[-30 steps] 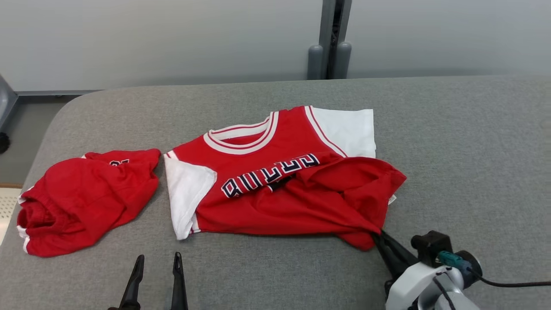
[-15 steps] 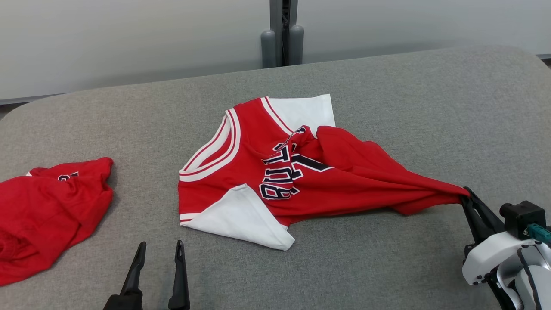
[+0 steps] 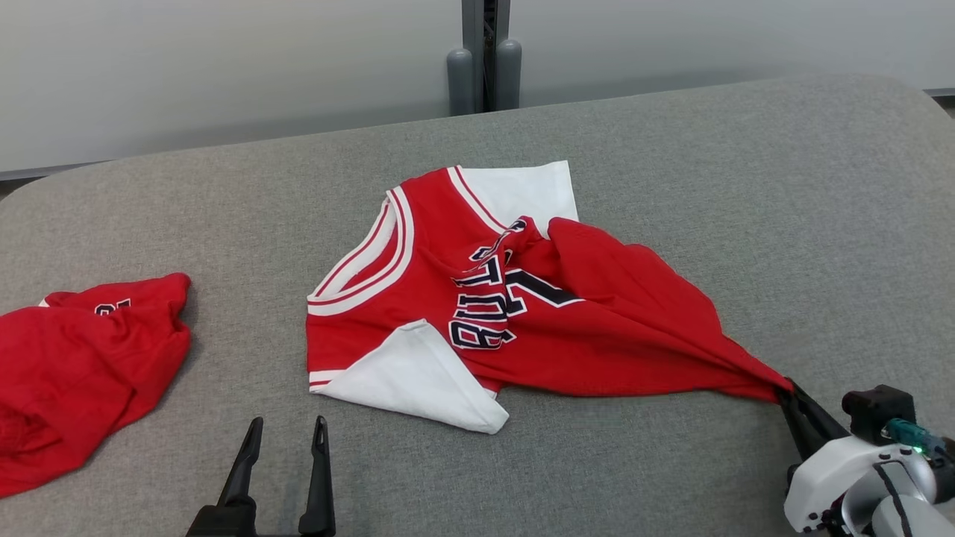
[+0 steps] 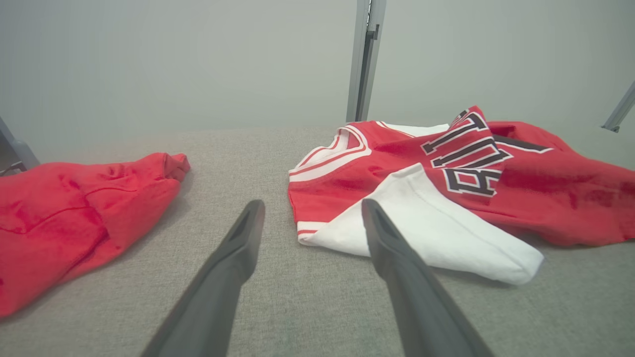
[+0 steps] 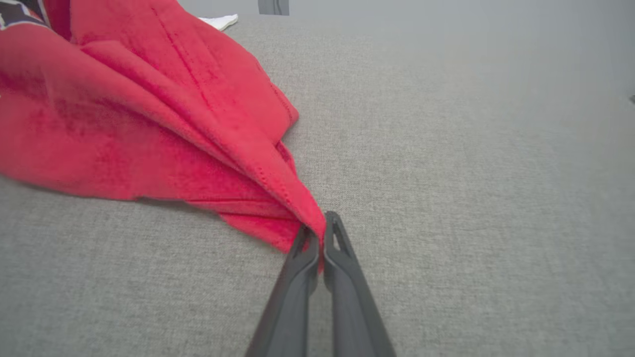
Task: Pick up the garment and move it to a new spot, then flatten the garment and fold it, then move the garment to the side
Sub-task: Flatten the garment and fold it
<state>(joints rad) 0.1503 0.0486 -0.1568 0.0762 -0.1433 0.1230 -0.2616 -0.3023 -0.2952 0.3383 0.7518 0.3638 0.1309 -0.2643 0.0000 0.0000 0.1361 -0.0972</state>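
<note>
Red cloth lies crumpled in a bundle at the far left of the grey table, a scrap of dark-and-white print showing at its upper edge. Just to its right, at the bottom of the head view, the left gripper hangs over bare table with its two dark fingers spread wide and nothing between them. In the left wrist view its tips point toward the near sleeve without touching it.

The garment, a red jersey with white sleeves and dark lettering edged in white, lies in the middle of the table. Its neck opening, banded in white and red, faces left. The near sleeve is folded into a white triangle on the robot's side, and the far sleeve lies flat on the side away from the robot. The lettering is rumpled and partly covered by a fold of red cloth lying across the chest. From that fold the lower body of the jersey stretches to the right and narrows to a point low over the table.

At that point, in the lower right of the head view, the right gripper is pinched tight on the corner of the hem. The right wrist view shows its fingers pressed together with the red edge caught between them, close to the table's surface. Behind the table a grey post stands against a pale wall.
</note>
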